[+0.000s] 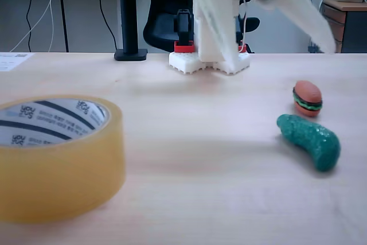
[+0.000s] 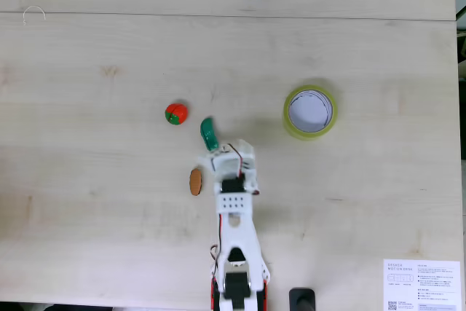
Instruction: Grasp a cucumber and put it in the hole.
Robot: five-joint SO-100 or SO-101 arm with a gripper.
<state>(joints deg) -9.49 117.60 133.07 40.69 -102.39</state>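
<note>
**Tape roll up front, cucumber waiting on the wood**

Tape roll point(image 1: 57, 156) dominates the low fixed view, big and yellowish, sitting flat on the table point(image 1: 200, 199) with its hole point(image 1: 49, 121) facing up and the white inner core showing black stripes and lettering. From above, that same roll point(image 2: 310, 111) is a small yellow ring with the hole point(image 2: 310, 109) open and nothing inside it.

Over to the cucumber point(image 1: 311, 140): teal-green, bumpy, curved, lying on the table well apart from the tape roll, off to the right in the low view. Just behind it, near but not touching, sits the little burger point(image 1: 307, 98).

Now the look from above. The cucumber point(image 2: 209, 134) lies left of the tape roll, with bare wood between them, and the burger point(image 2: 175, 113) is farther left again. The white arm point(image 2: 234, 238) reaches up from the bottom edge, and its pincer point(image 2: 218, 156) is just below the cucumber, close beside it; whether it touches I cannot tell. The pincer's jaws stand wide apart. A small brown oval piece point(image 2: 195, 181) shows just left of the arm's head.

In the low view the arm point(image 1: 229, 21) is a white blur above its base point(image 1: 209, 61), behind the tape roll. A printed sheet point(image 2: 421, 285) lies at the table's lower right corner from above.
</note>
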